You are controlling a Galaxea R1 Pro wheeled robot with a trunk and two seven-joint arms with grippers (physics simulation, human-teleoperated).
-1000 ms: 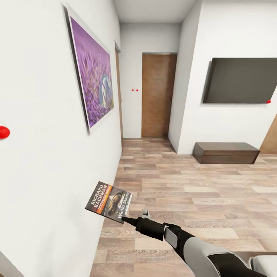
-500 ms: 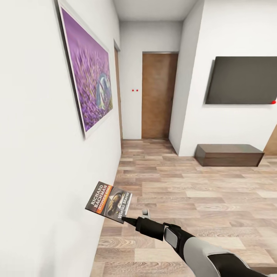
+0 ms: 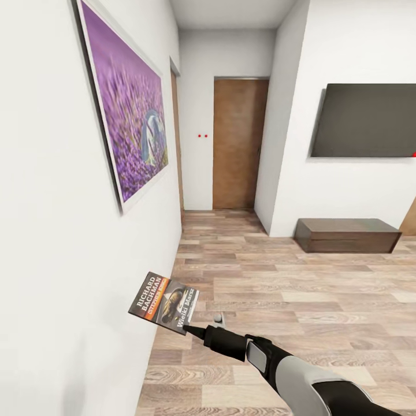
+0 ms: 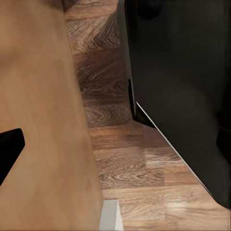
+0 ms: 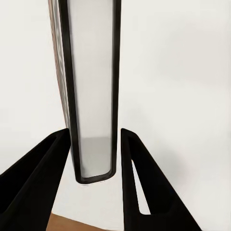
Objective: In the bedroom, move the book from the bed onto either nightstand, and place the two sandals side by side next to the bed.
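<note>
The right hand [image 3: 193, 330] pinches the thin dark paperback book with an orange band [image 3: 164, 303] beside the white wall [image 3: 52, 260]; the left hand's state cannot be told. A purple framed picture [image 3: 130, 121] hangs above.

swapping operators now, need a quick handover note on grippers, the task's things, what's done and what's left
Right gripper: shut on the book, held up close to the white wall.
Left gripper: a fingertip shows at each side of its view; state can't be told.
Done: book is picked up.
Left: the book has to go on a nightstand, then both sandals side by side by the bed.
Ahead: hallway with a brown door.
</note>
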